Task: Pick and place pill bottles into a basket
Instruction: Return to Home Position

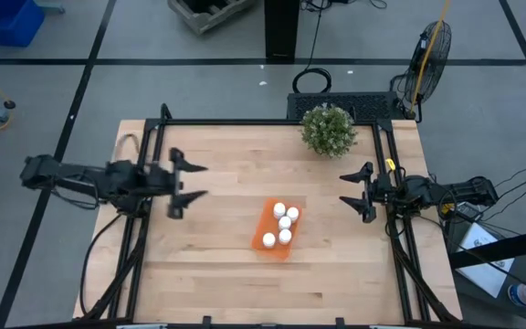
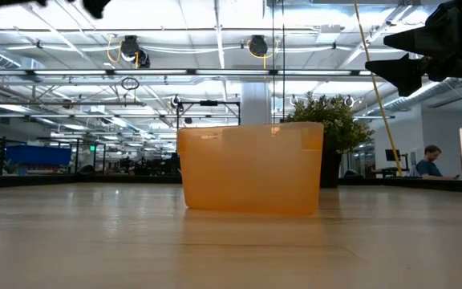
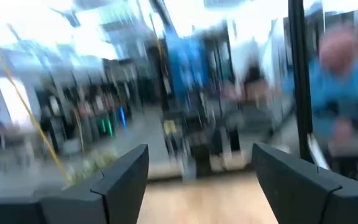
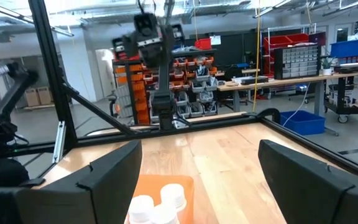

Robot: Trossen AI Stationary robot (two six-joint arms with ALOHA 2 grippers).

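All five pill bottles (image 1: pixel 286 222) stand in the basket (image 1: pixel 266 222), which sits between the two tools, in front of each. The left tool (image 1: pixel 194 181) is wide and empty. The right tool (image 1: pixel 347 189) is wide and empty too. If one dips low, it could knock the basket across the counter (image 1: pixel 199 265).

Count from above:
- 5 pill bottles (image 1: pixel 286 222), white caps, all in the basket
- 1 orange basket (image 1: pixel 264 219)
- 1 green plant (image 1: pixel 328 130) on the tabletop (image 1: pixel 217 238)
- 2 arms, so 1 left gripper (image 1: pixel 204 180) and 1 right gripper (image 1: pixel 342 189), 2 fingers (image 4: pixel 112 169) each
- 1 fan (image 1: pixel 430 50) on the floor

The right wrist view shows only 3 of the bottles. The low view shows 1 person (image 2: pixel 430 160) in the background.
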